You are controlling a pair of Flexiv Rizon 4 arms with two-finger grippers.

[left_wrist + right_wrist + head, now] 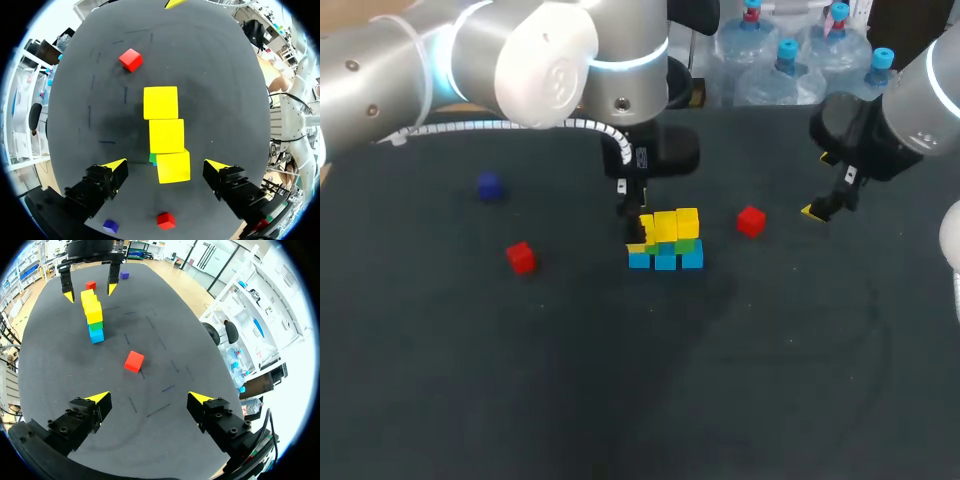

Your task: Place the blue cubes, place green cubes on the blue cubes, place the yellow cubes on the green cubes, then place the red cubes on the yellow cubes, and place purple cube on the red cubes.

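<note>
Head view looks down on a dark worktop (620, 400) with the stack (666, 243) near its middle: three blue cubes (665, 262) in a row at the base, green cubes (686, 245) over them and three yellow cubes (666, 227) on top. The green layer is mostly hidden. Two green faces show plainly. The left arm (550, 50) hangs over the stack's left end, and its dark wrist covers part of the leftmost yellow cube.

Left wrist view shows the left jaws apart, with a yellow fingertip (116, 165) on either side of the nearest yellow cube, not touching it. Only a sliver of green and blue peeps out beside that cube.

One red cube (750, 221) lies right of the stack and a second red cube (520, 257) left of it. The purple cube (488, 186) sits farther left and back. All three are apart from the stack.

The right arm (920, 100) stands over the worktop's right side, well apart from the stack, and both of its yellow tips show from above. Right wrist view shows the right jaws wide apart over the worktop, with the nearer red cube ahead of them.
</note>
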